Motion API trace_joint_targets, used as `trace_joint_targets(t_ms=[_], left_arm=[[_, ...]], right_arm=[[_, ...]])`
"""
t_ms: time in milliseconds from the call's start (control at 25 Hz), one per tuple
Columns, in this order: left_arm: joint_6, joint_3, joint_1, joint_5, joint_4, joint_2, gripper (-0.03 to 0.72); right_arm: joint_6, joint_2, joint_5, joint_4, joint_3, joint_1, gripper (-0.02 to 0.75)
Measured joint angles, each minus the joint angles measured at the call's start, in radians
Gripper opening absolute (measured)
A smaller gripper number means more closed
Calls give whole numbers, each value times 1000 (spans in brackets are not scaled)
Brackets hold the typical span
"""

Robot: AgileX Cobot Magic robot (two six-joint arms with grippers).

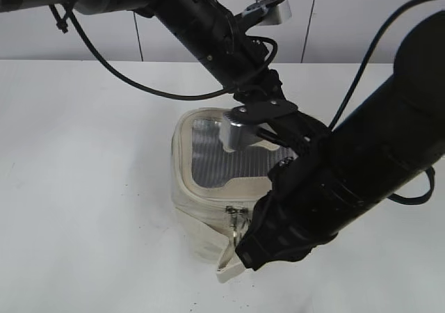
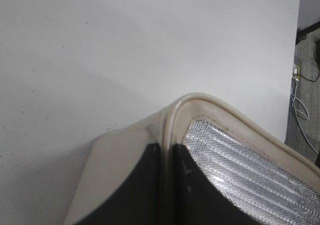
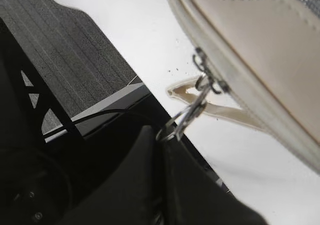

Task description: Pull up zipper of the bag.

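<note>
The right end effector, nearest the lens, is closed on a ring pull of the zipper at the middle of the bag's front side, apparently about to let go with the zipper closed. The left end effector pinches the far rim, seemingly to anchor the bag. Bare white worktop lies all around; its edge runs just behind the pull.
</note>
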Motion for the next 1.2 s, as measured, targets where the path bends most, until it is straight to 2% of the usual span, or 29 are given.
trace_joint_targets(t_ms=[240, 360, 440, 560, 680, 760, 840, 920, 1040, 1200], left_arm=[[0, 0, 0, -1, -2, 0, 37], [0, 0, 0, -1, -3, 0, 37], [0, 0, 0, -1, -3, 0, 37], [0, 0, 0, 0, 5, -5, 74], [-5, 0, -1, 0, 32, -29, 190], [-30, 0, 0, 2, 74, -66, 278], [-80, 0, 3, 3, 136, -106, 334], [-144, 0, 3, 11, 223, -147, 354], [-265, 0, 3, 44, 357, -214, 363], [-419, 0, 5, 84, 526, -300, 366]], right_arm=[[20, 6, 4, -5, -8, 2, 6], [106, -1, 12, -53, -13, 2, 48], [190, -22, 19, -119, -20, 2, 138], [324, -69, 36, -261, -22, -4, 332], [416, -112, 82, -384, -22, -12, 507], [467, -139, 116, -464, -22, -14, 564], [519, -170, 152, -540, -22, -14, 577], [572, -200, 183, -621, -22, -14, 578], [619, -252, 234, -701, -22, -15, 578], [656, -341, 298, -733, -22, -15, 579]])
